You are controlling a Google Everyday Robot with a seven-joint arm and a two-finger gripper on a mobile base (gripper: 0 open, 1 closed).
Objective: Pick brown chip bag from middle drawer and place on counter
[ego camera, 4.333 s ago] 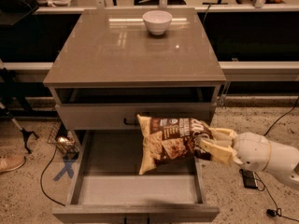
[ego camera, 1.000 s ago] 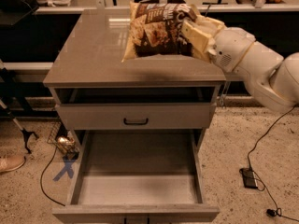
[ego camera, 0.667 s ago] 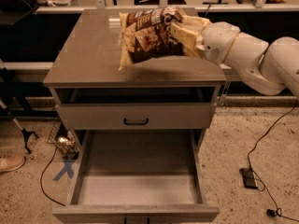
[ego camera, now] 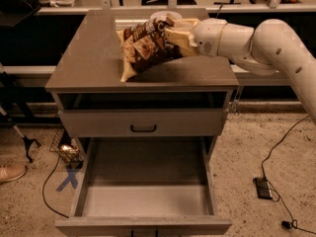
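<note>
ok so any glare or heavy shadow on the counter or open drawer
Camera view: dim warm light; a pale glare strip on the far edge of the counter, behind the brown chip bag that the gripper grips over the counter; the middle drawer is shadowed at the back, lighter on its front floor.

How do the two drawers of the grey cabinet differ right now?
The middle drawer is pulled out; the upper drawer is pushed in. The middle drawer is deep; the upper drawer is shallow, with a black handle. Both are grey. The gripper holds the brown chip bag over the counter.
</note>
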